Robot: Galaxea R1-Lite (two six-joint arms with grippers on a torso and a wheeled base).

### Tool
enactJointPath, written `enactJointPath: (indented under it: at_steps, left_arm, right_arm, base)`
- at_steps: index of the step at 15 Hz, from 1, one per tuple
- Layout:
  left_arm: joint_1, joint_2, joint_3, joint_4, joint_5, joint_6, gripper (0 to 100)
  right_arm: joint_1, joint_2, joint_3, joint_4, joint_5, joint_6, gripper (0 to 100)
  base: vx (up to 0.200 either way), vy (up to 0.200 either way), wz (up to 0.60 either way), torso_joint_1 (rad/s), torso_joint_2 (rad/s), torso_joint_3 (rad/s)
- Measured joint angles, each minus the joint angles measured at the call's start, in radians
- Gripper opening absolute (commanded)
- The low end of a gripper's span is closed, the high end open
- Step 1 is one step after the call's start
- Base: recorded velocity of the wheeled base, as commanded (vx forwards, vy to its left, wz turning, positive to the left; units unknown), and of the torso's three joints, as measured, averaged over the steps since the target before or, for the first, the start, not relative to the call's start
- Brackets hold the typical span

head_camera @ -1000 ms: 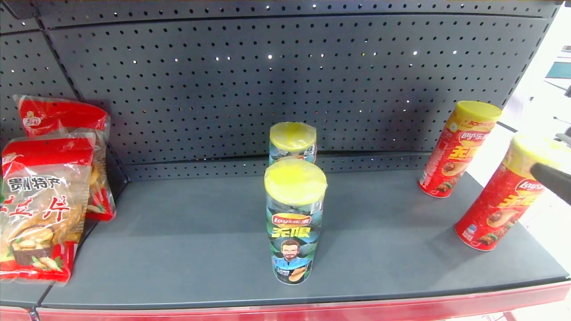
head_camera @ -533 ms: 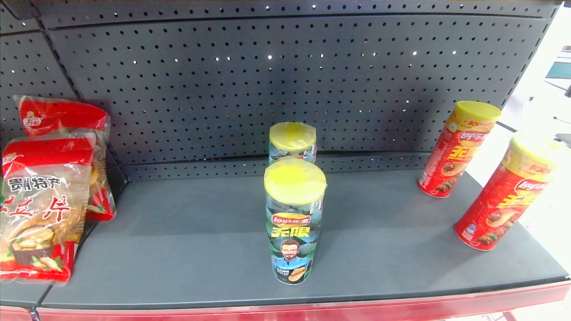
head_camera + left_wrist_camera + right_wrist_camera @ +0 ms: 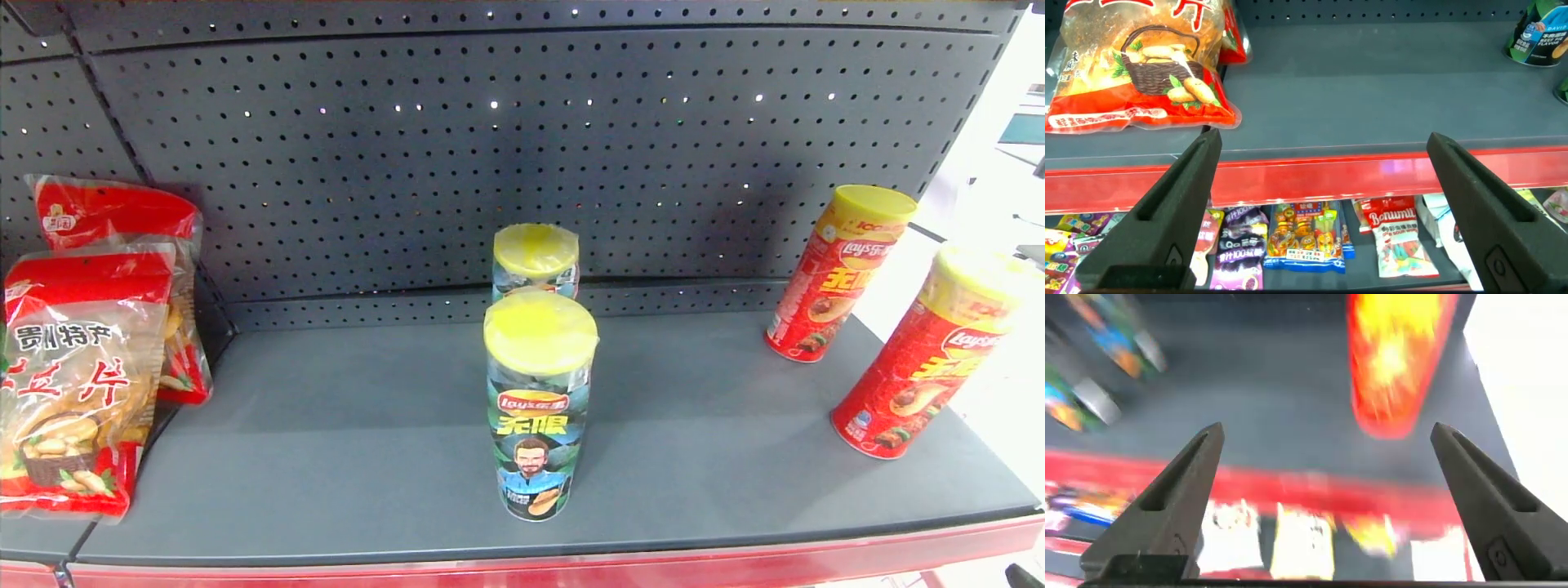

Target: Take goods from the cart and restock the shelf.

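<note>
Left gripper (image 3: 1324, 139) hangs with its jaws spread wide and nothing between them, level with the red lip (image 3: 1315, 171) of the shelf (image 3: 1372, 90) and facing in. Past it a front bag (image 3: 1143, 65) of snacks sits on the shelf, and small packets (image 3: 1298, 237) fill the tier below. Right gripper (image 3: 1327, 429) is likewise released and empty, also before the lip, with a red can showing blurred beyond it; which of the two cannot be told. In the head view a front green can (image 3: 539, 408) stands upright at the centre of the frame, near the shelf's front edge. A rear green can (image 3: 535, 257) stands directly behind it, close to the pegboard (image 3: 408, 163). At the right of the frame a far red can (image 3: 837, 273) stands on its base towards the back. A near red can (image 3: 927, 351) stands at the right edge, closer to the front, apart from the far one. At the left edge the front bag stands with a rear bag (image 3: 114, 216) just behind it, near the shelf's back corner.
</note>
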State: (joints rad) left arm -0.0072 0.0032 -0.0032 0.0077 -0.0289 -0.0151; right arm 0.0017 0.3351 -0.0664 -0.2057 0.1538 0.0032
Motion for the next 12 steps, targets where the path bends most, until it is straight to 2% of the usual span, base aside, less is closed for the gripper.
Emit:
enactJointPath:
  at_steps: [2, 3, 5, 6, 9, 11, 12]
  left_arm:
    - [0.000, 0.000, 0.000, 0.000, 0.000, 0.000, 100]
    - [0.000, 0.000, 0.000, 0.000, 0.000, 0.000, 100]
    - [0.000, 0.000, 0.000, 0.000, 0.000, 0.000, 100]
    - [0.000, 0.000, 0.000, 0.000, 0.000, 0.000, 100]
    - [0.001, 0.000, 0.000, 0.000, 0.000, 0.000, 100]
    - [0.001, 0.000, 0.000, 0.000, 0.000, 0.000, 100]
    - [0.000, 0.000, 0.000, 0.000, 0.000, 0.000, 100]
  right_arm:
    - [-0.039, -0.113, 0.045, 0.094, -0.032, -0.007, 100]
    - [-0.047, -0.162, 0.054, 0.124, -0.090, -0.006, 100]
    - [-0.032, -0.225, 0.063, 0.144, -0.177, 0.010, 100]
    - [-0.021, -0.256, 0.064, 0.151, -0.187, 0.010, 100]
    - [-0.007, -0.314, 0.066, 0.141, -0.157, 0.004, 100]
    - [-0.007, -0.328, 0.066, 0.141, -0.076, -0.024, 100]
    - [-0.008, -0.331, 0.066, 0.143, -0.068, -0.024, 100]
  base:
    - [0.000, 0.000, 0.00, 0.000, 0.00, 0.000]
    - [0.000, 0.000, 0.00, 0.000, 0.00, 0.000]
    - [0.000, 0.000, 0.00, 0.000, 0.00, 0.000]
    - [0.000, 0.000, 0.00, 0.000, 0.00, 0.000]
    - [0.000, 0.000, 0.00, 0.000, 0.00, 0.000]
    - [0.000, 0.000, 0.00, 0.000, 0.00, 0.000]
    - [0.000, 0.000, 0.00, 0.000, 0.00, 0.000]
